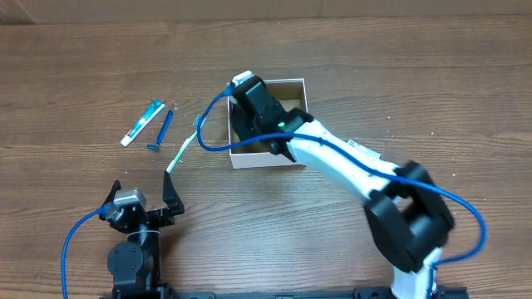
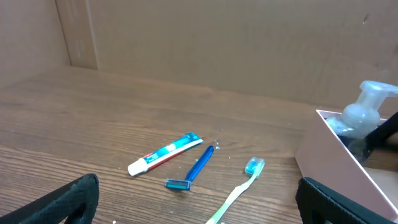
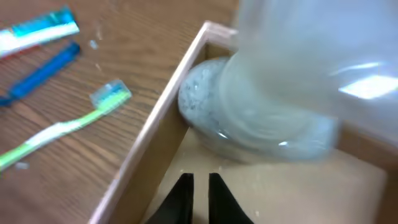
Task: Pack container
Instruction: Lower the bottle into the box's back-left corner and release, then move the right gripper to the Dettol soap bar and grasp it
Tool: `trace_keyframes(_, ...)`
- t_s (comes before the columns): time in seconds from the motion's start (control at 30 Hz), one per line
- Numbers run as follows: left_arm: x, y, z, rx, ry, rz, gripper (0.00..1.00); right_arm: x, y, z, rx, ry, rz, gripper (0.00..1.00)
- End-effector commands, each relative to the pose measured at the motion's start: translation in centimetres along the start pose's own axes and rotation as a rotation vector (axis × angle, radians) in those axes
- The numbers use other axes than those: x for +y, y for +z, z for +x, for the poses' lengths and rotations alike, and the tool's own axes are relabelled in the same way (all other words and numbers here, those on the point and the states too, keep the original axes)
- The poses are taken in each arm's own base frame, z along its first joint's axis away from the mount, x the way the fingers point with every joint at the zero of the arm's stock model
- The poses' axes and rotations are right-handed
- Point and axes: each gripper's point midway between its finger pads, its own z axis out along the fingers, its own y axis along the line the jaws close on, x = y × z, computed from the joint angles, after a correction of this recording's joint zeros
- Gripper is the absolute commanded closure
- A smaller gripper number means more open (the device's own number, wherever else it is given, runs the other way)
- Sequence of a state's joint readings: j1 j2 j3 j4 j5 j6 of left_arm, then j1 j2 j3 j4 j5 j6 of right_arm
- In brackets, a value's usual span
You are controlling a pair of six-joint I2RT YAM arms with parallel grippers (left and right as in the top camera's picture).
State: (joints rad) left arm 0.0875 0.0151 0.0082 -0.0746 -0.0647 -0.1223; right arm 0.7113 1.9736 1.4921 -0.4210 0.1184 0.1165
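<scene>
The container [image 1: 264, 159] is a square white-walled box with a brown floor, at the table's middle. My right gripper [image 1: 254, 101] reaches into it. In the right wrist view its fingers [image 3: 199, 179] are close together and empty, well above the container floor [image 3: 292, 186]. A clear pump bottle [image 3: 273, 93] stands in the corner just beyond them, its pump top [image 1: 242, 80] hidden overhead by the gripper. The toothpaste tube [image 1: 143, 122], blue razor [image 1: 162, 130] and green toothbrush [image 1: 184, 145] lie left of the container. My left gripper [image 1: 141, 199] is open and empty near the front edge.
In the left wrist view the toothpaste [image 2: 165, 154], razor [image 2: 196, 168] and toothbrush [image 2: 239, 190] lie ahead of the open left gripper [image 2: 205, 210], with the container wall [image 2: 329, 149] and bottle [image 2: 367, 106] at the right. Blue cables trail from both arms.
</scene>
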Motion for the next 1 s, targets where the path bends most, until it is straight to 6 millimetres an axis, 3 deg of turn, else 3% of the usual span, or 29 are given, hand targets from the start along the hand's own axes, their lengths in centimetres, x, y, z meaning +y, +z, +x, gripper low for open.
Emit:
trace_keyframes(0.0,0.1,0.0,-0.1,-0.010,0.017,-0.004,0.00,1.4,-9.4,-7.1,-0.199,0.023,-0.093,0.79)
trace_keyframes(0.07,0.1,0.0,-0.1,-0.010,0.016,-0.004,0.00,1.2,-12.7,-7.9,-0.234,0.031,-0.100,0.70)
trace_keyframes(0.1,0.1,0.0,-0.1,-0.010,0.017,-0.004,0.00,0.9,-14.9,-8.2,-0.254,0.034,-0.099,0.57)
trace_keyframes(0.13,0.1,0.0,-0.1,-0.010,0.017,-0.004,0.00,0.2,-16.2,-8.3,-0.263,0.053,-0.077,0.52)
trace_keyframes(0.2,0.1,0.0,-0.1,-0.010,0.016,-0.004,0.00,-2.2,-18.4,-7.9,-0.263,0.120,0.005,0.44)
trace_keyframes(0.3,0.1,0.0,-0.1,-0.010,0.016,-0.004,0.00,-7.6,-20.3,-5.9,-0.209,0.274,0.144,0.30)
trace_keyframes(0.37,0.1,0.0,-0.1,-0.010,0.017,-0.004,0.00,-11.6,-20.6,-3.6,-0.139,0.444,0.218,0.25)
trace_keyframes(0.5,0.1,0.0,-0.1,-0.010,0.017,-0.004,0.00,-18.0,-21.2,0.7,-0.012,0.676,0.309,0.00)
trace_keyframes(0.63,0.1,0.0,-0.1,-0.010,0.016,-0.004,0.00,-22.6,-22.0,3.8,0.057,0.799,0.378,0.00)
trace_keyframes(0.77,0.1,0.0,-0.1,-0.010,0.016,-0.004,0.00,-24.7,-20.8,7.3,0.128,0.857,0.428,0.00)
trace_keyframes(0.97,0.1,0.0,-0.1,-0.010,0.016,-0.004,0.00,-24.4,-15.4,13.0,0.266,0.909,0.426,0.00)
